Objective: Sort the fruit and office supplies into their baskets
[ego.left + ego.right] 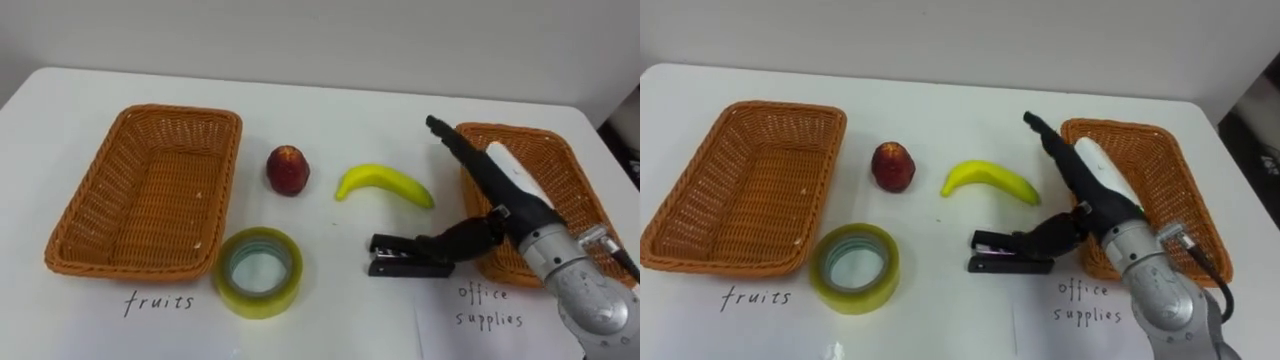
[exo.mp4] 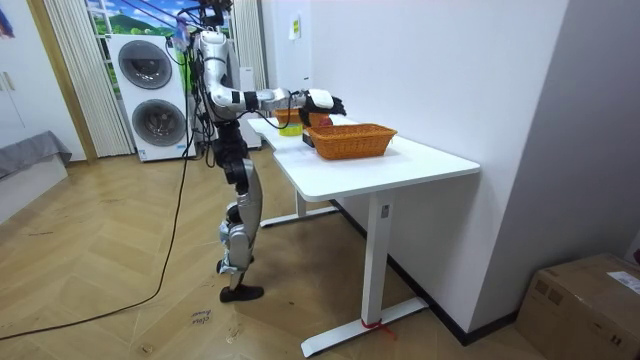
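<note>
A black stapler (image 1: pixel 403 256) lies flat on the white table (image 1: pixel 330 110), left of the right wicker basket (image 1: pixel 575 180) marked for office supplies. My right hand (image 1: pixel 515 190) hangs over that basket's left rim, open: its fingers (image 1: pixel 452 142) point away from me and to the left and the thumb bends down to the stapler's right end. A yellow banana (image 1: pixel 385 183) and a red apple (image 1: pixel 288 169) lie mid-table. Nearer the front edge sits a yellow-green tape roll (image 1: pixel 260 272). The left wicker basket (image 1: pixel 145 190), marked for fruits, is empty.
Handwritten labels (image 1: pixel 158 300) lie on the table in front of each basket. In the room view I stand at the long side of the white desk (image 2: pixel 400 165) with the right arm stretched over it; washing machines (image 2: pixel 150 95) stand behind.
</note>
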